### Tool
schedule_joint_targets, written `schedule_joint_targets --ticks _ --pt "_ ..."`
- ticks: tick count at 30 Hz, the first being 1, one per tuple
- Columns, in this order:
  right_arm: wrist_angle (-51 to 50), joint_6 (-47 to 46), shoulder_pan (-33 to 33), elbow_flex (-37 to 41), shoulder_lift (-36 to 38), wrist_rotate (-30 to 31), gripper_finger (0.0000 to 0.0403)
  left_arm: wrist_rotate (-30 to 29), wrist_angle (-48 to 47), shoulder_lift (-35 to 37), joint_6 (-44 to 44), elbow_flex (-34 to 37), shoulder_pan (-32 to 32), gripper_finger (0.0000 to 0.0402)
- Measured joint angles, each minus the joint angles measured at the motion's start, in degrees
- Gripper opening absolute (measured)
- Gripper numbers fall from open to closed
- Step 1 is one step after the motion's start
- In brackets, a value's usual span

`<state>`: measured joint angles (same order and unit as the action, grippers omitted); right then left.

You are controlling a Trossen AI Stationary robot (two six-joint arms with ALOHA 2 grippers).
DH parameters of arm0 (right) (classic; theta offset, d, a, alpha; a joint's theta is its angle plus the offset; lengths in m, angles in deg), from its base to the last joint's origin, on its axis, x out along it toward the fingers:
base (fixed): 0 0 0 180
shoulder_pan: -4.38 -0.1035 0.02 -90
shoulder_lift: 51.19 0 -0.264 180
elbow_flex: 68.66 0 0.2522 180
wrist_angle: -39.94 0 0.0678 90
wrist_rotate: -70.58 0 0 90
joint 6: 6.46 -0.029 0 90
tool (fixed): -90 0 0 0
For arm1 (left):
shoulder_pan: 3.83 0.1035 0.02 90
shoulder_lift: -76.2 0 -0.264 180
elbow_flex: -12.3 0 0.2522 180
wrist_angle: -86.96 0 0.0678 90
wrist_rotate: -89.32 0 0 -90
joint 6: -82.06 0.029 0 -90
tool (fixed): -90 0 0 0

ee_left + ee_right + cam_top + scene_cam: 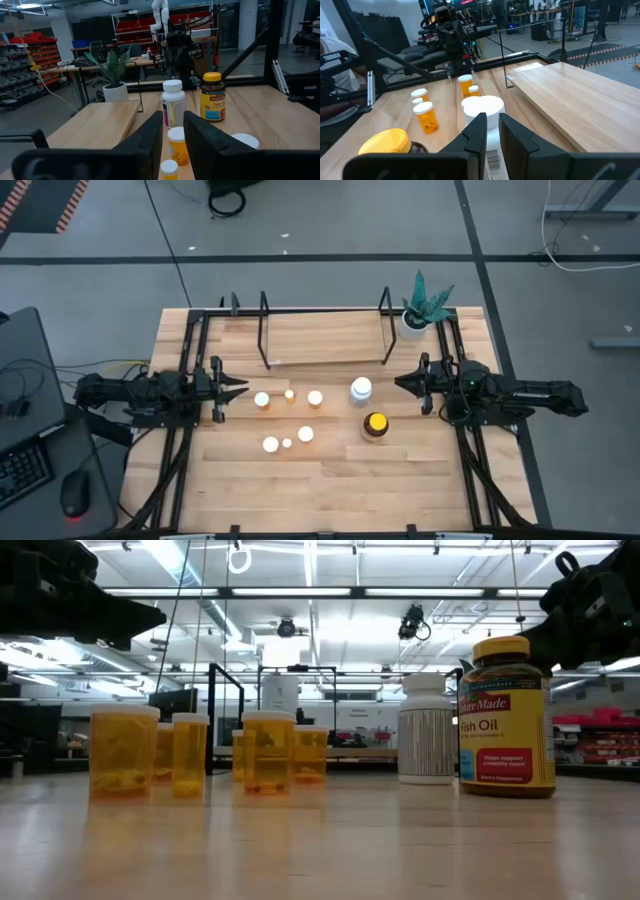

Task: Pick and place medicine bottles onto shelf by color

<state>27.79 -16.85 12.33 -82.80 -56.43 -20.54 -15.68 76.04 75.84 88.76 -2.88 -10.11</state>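
Six small orange bottles with white caps (288,418) stand upright on the table's middle, in a far row and a near row; they also show in the low view (190,755). A bigger white bottle (361,390) and a dark amber bottle with a yellow cap (375,424) stand to their right. The black-rod shelf with its wooden board (325,338) stands at the far middle. My left gripper (240,387) hovers left of the orange bottles, narrowly open and empty. My right gripper (400,383) hovers right of the white bottle (482,107), narrowly open and empty.
A white pot with a green plant (424,310) stands at the far right, beside the shelf. Black frame rails (185,430) run along the table's left and right sides. Bare wood (330,490) lies toward the near edge.
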Motion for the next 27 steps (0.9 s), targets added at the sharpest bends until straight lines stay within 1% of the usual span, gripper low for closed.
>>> schedule_joint_targets --ticks 7,15,23,27 --pt "0.0 0.0 0.0 0.0 0.0 0.0 0.0057 0.0 0.0 0.0 0.0 0.0 0.0 0.0091" --pt "0.0 0.0 0.0 0.0 0.0 0.0 0.0057 0.0 0.0 0.0 0.0 0.0 0.0 0.0083" --pt "0.0 0.0 0.0 0.0 0.0 0.0 0.0057 0.0 0.0 0.0 0.0 0.0 0.0 0.0091" --pt "0.0 0.0 0.0 0.0 0.0 0.0 0.0057 0.0 0.0 0.0 0.0 0.0 0.0 0.0087"
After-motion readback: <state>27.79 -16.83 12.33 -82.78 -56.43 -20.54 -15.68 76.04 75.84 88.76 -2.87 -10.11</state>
